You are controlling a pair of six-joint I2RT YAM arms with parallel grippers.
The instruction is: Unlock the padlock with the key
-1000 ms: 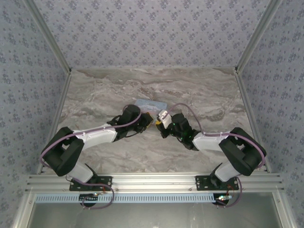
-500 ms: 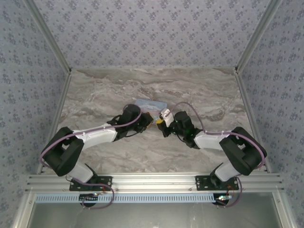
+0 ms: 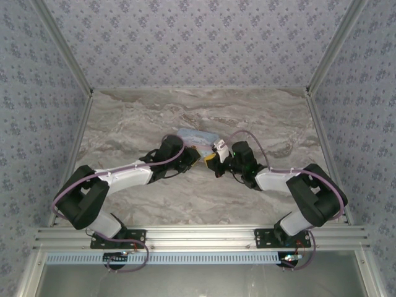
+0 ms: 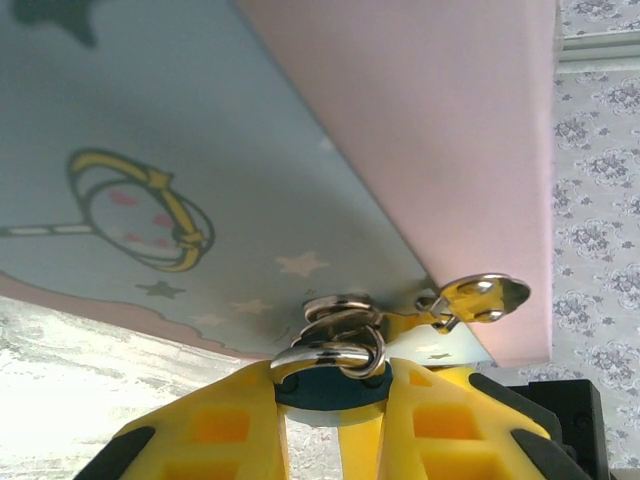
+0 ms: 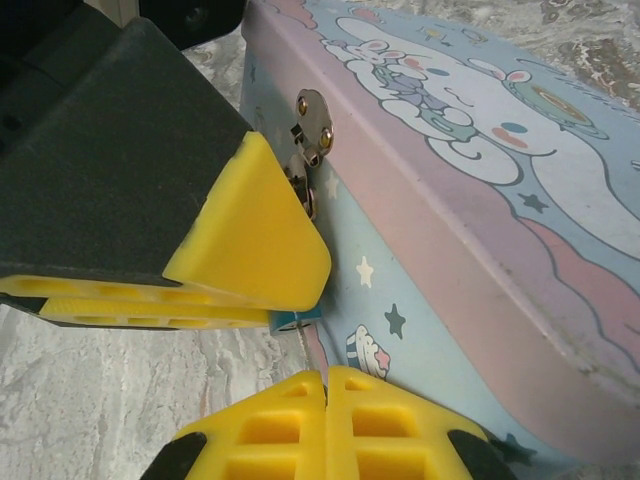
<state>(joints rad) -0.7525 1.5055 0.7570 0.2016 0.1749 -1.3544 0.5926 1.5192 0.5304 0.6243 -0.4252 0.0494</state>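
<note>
You have a tiny padlock [image 4: 328, 358]: dark blue body, thin silver shackle. It sits at the clasp [image 4: 470, 298] on the tin's [image 4: 200, 150] side, body pinched in the left gripper [image 4: 332, 392].

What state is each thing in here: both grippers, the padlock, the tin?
left gripper: shut on the padlock's blue body.
right gripper: shut, fingers pressed together.
padlock: shackle threaded through the clasp, appears closed.
tin: lid down.
clasp: fastened.
</note>
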